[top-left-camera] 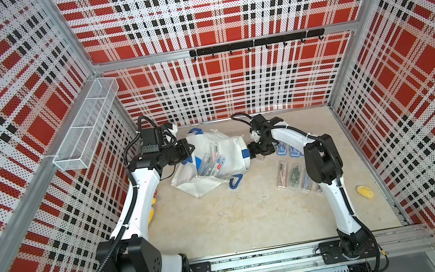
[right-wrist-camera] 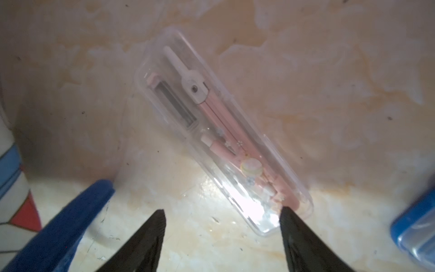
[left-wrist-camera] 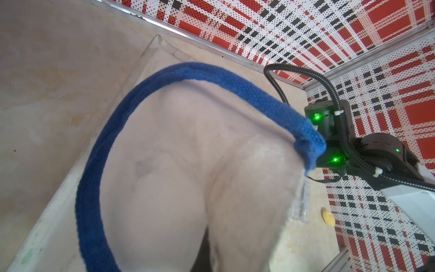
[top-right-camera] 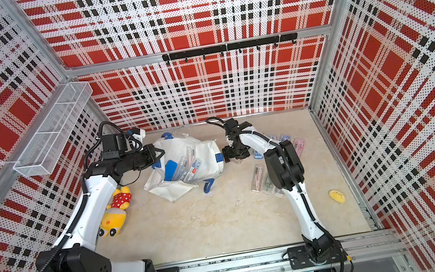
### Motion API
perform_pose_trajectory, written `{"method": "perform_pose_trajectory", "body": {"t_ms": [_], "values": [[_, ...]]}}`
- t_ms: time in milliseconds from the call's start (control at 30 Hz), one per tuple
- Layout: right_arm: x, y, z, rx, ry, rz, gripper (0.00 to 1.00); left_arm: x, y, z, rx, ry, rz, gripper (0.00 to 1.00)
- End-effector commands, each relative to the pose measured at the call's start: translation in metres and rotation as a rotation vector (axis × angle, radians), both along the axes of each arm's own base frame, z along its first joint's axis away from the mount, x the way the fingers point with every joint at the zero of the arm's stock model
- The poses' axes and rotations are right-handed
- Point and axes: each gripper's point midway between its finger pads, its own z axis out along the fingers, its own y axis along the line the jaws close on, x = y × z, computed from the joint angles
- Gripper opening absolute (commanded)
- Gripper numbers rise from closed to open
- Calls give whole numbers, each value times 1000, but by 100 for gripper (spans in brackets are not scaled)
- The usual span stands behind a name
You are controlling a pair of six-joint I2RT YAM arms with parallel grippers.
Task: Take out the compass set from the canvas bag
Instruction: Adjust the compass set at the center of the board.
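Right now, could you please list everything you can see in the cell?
canvas bag: one, white with blue handles, open at the back left of the table.
compass sets in bag: several, clear cases, in its mouth.
compass sets outside: several, clear and blue, on the table right of the bag, partly behind the right arm.
pink compass set: one, clear case, flat below the right gripper.
plush toy: one, yellow and red, beside the left arm.
yellow object: one, small, table's right edge.
wire basket: one, white, left wall.
hook rail: one, black, back wall.
left gripper: shut on the bag's rim.
right gripper: open.
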Motion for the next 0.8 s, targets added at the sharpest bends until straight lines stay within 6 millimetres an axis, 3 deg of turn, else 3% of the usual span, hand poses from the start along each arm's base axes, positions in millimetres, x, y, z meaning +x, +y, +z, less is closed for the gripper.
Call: {"method": "perform_pose_trajectory", "body": {"t_ms": [0, 67, 300, 500, 767], "values": [[4, -3, -1, -85, -21, 63, 82, -2, 3, 20, -3, -60, 2, 0], [8, -4, -7, -106, -16, 58, 100, -1, 4, 20, -2, -57, 6, 0], [19, -6, -19, -141, -22, 24, 99, 0, 6, 19, 1, -51, 12, 0], [24, -11, -33, -134, 17, -43, 83, 1, 7, 20, 3, -51, 20, 0], [37, -31, -23, -14, 10, -237, 64, 2, 9, 21, 9, -55, 31, 0]]}}
